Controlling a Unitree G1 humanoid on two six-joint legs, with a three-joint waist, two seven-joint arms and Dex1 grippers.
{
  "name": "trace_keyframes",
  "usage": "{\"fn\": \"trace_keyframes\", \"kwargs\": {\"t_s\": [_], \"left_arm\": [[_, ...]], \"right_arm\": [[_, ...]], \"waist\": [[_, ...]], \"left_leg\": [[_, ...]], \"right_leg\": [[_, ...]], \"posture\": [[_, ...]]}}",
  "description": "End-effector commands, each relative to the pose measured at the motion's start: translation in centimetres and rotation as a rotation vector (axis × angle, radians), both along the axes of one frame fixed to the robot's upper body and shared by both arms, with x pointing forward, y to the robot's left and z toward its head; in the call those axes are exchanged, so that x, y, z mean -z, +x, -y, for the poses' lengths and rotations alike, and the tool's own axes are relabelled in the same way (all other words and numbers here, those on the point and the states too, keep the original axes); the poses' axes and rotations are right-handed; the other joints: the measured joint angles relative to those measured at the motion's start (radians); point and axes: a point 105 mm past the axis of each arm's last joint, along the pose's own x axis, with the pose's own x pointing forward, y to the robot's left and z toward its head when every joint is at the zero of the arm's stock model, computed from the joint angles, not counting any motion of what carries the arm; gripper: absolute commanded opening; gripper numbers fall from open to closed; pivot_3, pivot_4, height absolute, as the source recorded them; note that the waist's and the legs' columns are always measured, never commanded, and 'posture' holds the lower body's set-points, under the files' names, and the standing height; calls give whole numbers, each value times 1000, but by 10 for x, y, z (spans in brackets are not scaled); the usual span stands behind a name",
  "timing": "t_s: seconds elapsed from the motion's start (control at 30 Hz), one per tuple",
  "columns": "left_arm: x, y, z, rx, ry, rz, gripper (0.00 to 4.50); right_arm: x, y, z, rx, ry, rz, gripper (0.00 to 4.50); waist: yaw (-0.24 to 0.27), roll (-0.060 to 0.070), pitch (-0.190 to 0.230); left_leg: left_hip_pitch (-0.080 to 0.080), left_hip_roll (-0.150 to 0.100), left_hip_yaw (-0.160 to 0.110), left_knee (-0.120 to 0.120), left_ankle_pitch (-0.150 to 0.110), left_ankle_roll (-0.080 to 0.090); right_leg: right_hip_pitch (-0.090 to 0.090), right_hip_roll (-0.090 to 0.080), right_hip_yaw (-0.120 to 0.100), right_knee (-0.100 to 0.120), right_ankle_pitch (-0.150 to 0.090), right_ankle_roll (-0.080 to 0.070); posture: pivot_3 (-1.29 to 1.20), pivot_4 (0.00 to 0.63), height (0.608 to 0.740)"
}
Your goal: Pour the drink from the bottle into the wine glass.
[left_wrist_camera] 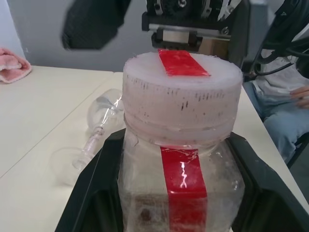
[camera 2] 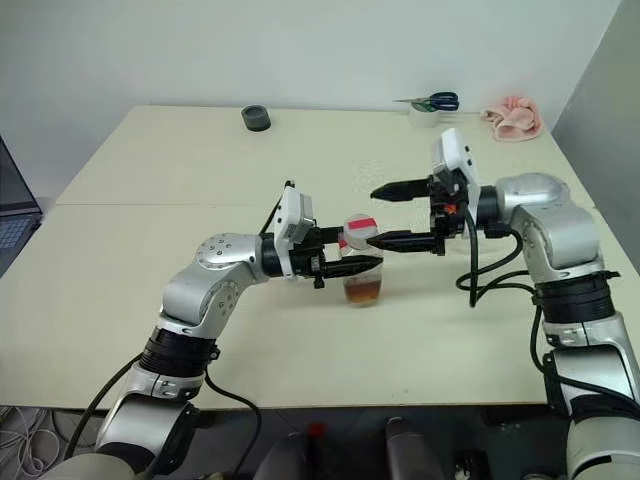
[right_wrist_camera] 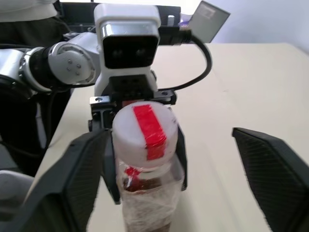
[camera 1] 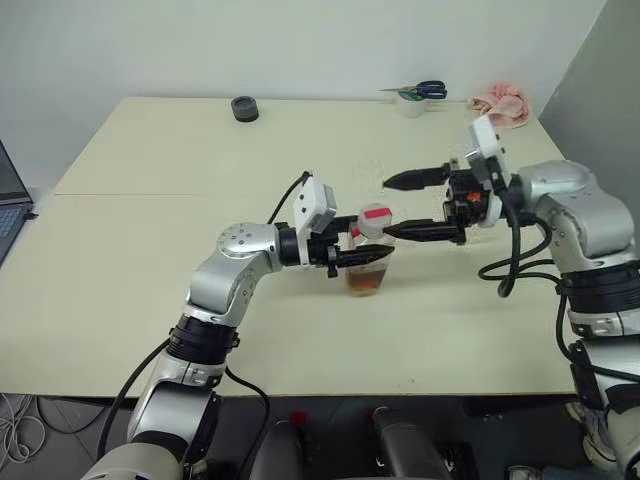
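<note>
Near the middle of the pale bench (camera 1: 150, 290), my left gripper (camera 1: 362, 258) holds the bottle (camera 1: 367, 268) upright. Its two black fingers squeeze the bottle's clear sides, one on each side, just under the cap (camera 1: 376, 219). The cap is white and wide with a red strip of tape across the top, and the strip runs on down the bottle's side. The cap sits on the bottle. The drink (camera 1: 366, 282) is reddish-brown and fills only the low part of the bottle.

My right gripper (camera 1: 395, 206) comes in from the other side, and its jaws are wide open. One black finger reaches to the cap's side. The other finger is up and farther back, well apart from the cap. It grips nothing.

In the left wrist view, the wine glass (left_wrist_camera: 94, 130) lies tipped over on its side on the bench, behind the bottle. From the head views I can hardly make it out.

At the far edge of the bench I see a black round lid (camera 1: 244, 108), a roll of tape (camera 1: 408, 104) with blue-handled scissors (camera 1: 425, 90) on it, and a pink cloth (camera 1: 503, 103). A laptop (camera 1: 10, 205) peeks in at the left edge.
</note>
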Motion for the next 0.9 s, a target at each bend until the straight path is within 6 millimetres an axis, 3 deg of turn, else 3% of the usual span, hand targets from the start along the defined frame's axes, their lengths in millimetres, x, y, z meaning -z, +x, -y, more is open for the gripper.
{"fn": "trace_keyframes", "kwargs": {"t_s": [0.03, 0.43, 0.6, 0.9], "left_arm": [[-16, -2, 4, 32, -38, 64, 2148], [-17, 12, 10, 18, -55, 83, 2148], [-18, 25, 13, -10, -43, 111, 2148], [-18, 26, 16, 9, -53, 114, 2148]], "right_arm": [[-22, -1, 7, 153, 43, 104, 4500], [-26, -46, -16, 562, 193, 105, 4500], [0, -34, -11, 849, 158, -10, 4500], [1, -30, -18, 970, 263, -76, 4500]], "waist": [[1, 0, 0], [12, 0, 0], [16, 0, 0], [15, 0, 0]], "left_leg": [[0, 0, 0, 0, 0, 0], [-1, 0, 0, 0, 0, 0], [-1, 0, -1, 1, 0, 0], [-1, 0, -1, 0, 0, 0]], "right_leg": [[0, 0, 0, 0, 0, 0], [0, 0, 0, 0, 0, 0], [0, 0, 0, 0, 0, 0], [-1, 1, 0, 0, 0, 0]], "posture": [[0, 150, 740], [0, 150, 740], [0, 150, 740], [0, 150, 740]]}}
